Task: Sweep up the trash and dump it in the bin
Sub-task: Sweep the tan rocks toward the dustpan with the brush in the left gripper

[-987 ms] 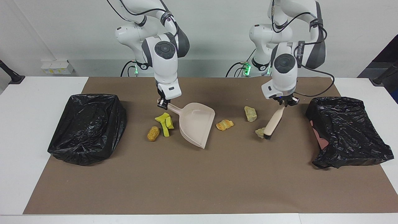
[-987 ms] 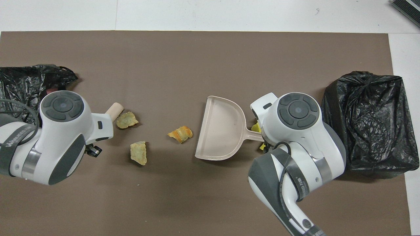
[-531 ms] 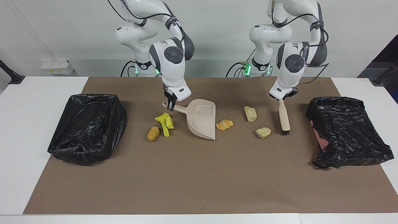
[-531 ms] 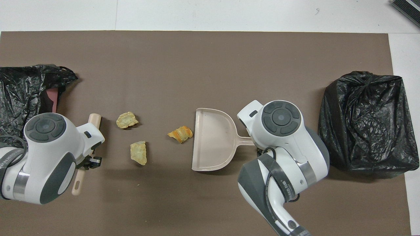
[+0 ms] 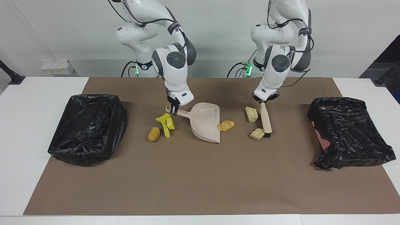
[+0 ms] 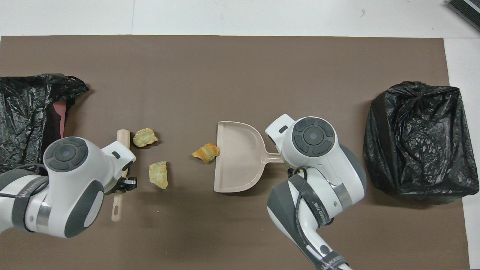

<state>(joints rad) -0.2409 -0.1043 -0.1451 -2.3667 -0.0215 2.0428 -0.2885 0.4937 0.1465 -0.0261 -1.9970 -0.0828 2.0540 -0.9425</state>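
Overhead: dustpan [image 6: 240,157] touching striped chunk [image 6: 206,152] (trash)

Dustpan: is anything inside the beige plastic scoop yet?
The beige plastic dustpan shows a bare tray in both views. The orange-striped chunk lies on the brown mat at its open lip. Nothing covers the tray; only its handle end is hidden under the right gripper.

A plain white wall [image 5: 218,18] rises above a white table [image 5: 28,131] covered by a brown mat [image 5: 200,181].
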